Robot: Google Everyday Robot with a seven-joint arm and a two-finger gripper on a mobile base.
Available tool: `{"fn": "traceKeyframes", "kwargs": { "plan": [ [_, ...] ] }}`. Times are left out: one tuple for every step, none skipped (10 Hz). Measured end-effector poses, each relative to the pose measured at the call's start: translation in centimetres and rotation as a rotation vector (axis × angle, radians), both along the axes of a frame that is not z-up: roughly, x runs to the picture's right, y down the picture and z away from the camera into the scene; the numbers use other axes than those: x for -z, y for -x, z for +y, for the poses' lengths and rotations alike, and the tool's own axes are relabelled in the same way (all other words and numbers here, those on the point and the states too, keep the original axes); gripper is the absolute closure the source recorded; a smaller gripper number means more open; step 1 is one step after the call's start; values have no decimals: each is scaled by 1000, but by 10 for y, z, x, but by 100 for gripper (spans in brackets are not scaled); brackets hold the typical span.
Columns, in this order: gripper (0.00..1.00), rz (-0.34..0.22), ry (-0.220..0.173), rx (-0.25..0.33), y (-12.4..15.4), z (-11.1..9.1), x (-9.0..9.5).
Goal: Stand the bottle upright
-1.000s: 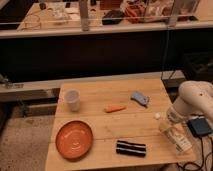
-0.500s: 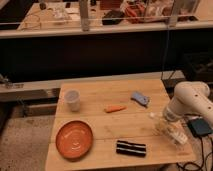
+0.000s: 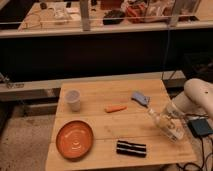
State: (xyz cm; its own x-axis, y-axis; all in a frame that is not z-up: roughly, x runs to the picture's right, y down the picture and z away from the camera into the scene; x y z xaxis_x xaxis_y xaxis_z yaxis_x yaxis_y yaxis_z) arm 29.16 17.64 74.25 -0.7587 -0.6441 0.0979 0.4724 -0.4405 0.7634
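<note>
Since the frame half a second back, the white arm has shifted slightly rightward over the counter's right edge, and the tool with the bottle has moved toward the counter centre.

Tool position: at roughly 4 o'clock from the counter centre, near the right edge, below the arm's rounded white housing. Whether its jaws clamp the bottle or only touch it, I cannot tell; the bottle's upper part overlaps the tool.

Bottle: clear, pale label, tilted, its upper end pointing toward 10 o'clock and its lower end toward 4 o'clock. Whether the lower end rests on the counter cannot be told.

Other items on the wooden counter:
- white cup, upright, at 9 o'clock, near the left edge.
- orange plate, at 7 o'clock, directly toward the viewer from the cup.
- orange carrot-shaped piece, lying flat near the centre.
- blue-grey object, at 2 o'clock, just beside the carrot-shaped piece's right end but apart from it.
- black striped block, at 5 o'clock, near the front edge, apart from the bottle.
</note>
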Motion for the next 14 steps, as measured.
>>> {"fn": "traceKeyframes", "kwargs": {
  "plan": [
    [100,-43,2,-8,-1,-3,2],
    [100,-77,2,-16,-2,-6,5],
    [100,-132,-2,-31,-2,-9,9],
    [100,-178,-24,-57,-1,-12,19],
    [100,-184,-31,-59,0,-7,23],
    [100,-159,-57,-47,4,-7,24],
    [100,-102,-107,-24,11,1,25],
    [100,-43,-173,-6,16,5,26],
    [100,-28,-208,6,19,9,26],
    [100,-55,-226,29,21,14,24],
    [100,-81,-238,45,23,15,22],
    [100,-109,-237,36,20,18,19],
    [100,-132,-238,27,18,17,17],
    [100,-167,-236,16,17,16,15]
  ]
}}
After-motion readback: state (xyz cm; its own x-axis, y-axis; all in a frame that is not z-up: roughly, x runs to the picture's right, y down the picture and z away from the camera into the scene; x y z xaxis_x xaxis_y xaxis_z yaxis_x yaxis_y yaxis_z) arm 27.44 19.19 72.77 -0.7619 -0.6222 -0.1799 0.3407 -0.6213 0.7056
